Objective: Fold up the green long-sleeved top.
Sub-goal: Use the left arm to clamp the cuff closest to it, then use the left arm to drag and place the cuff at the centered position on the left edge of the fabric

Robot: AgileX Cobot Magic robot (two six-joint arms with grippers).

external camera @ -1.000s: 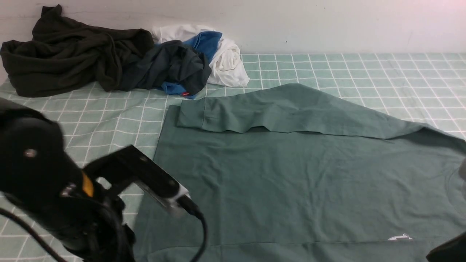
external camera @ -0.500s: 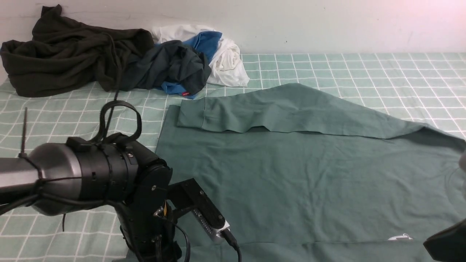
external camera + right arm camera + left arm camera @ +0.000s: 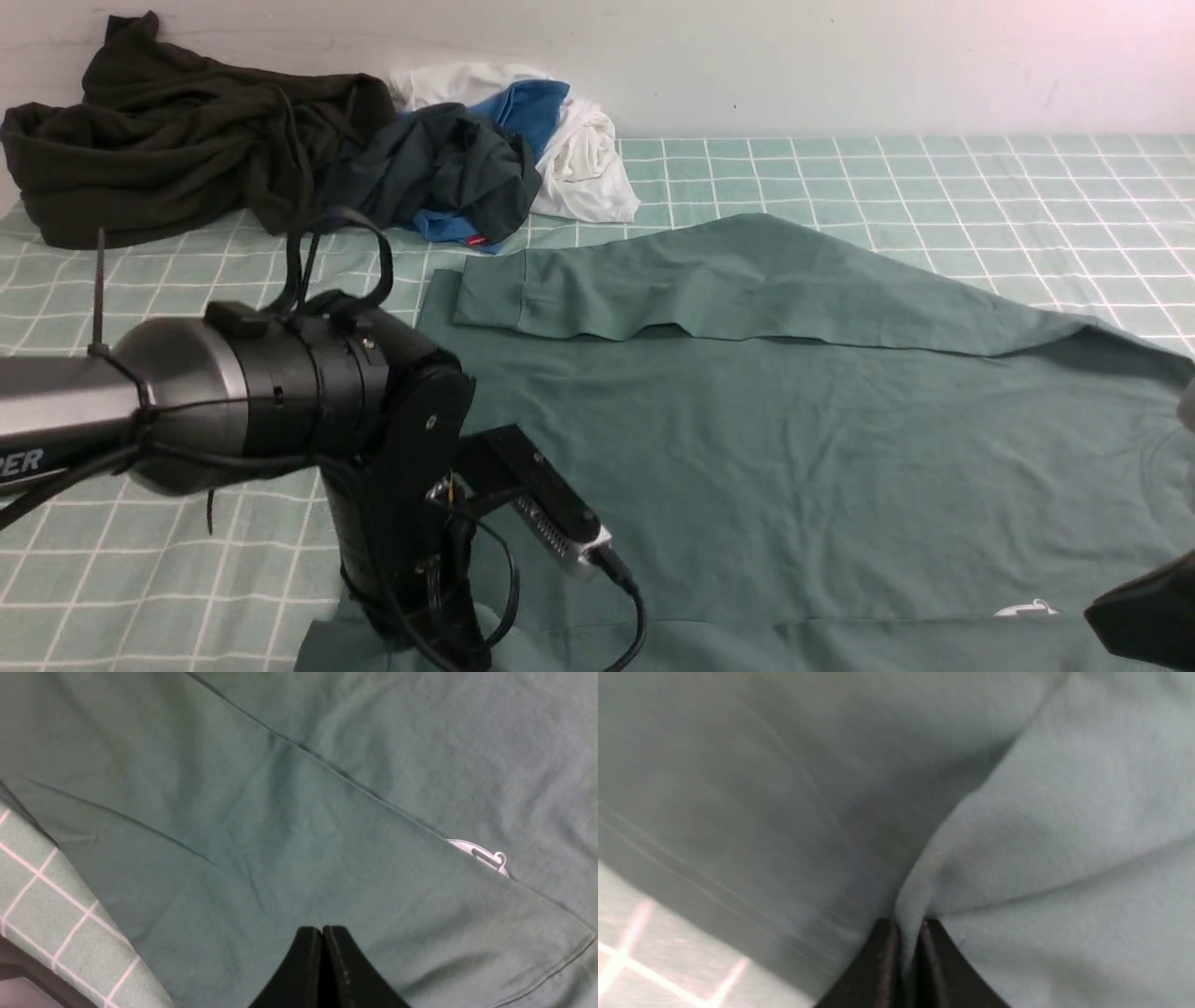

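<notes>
Now that my L pincer [image 3: 908, 952] has dropped, it's pinching the green long-sleeved top [image 3: 794, 448] near its hem, so folding's starting. R pincer [image 3: 322, 961] is idling, pressed together, empty.

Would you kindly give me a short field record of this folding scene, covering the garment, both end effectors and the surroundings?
garment: green long-sleeved top, spread flat, far sleeve folded across its body
surface: pale green grid sheet
left end effector: shut, pinching a fold of the top
right end effector: shut, empty, over the top near the white print
also present: dark olive garment and a heap of dark, blue and white clothes, far left
</notes>
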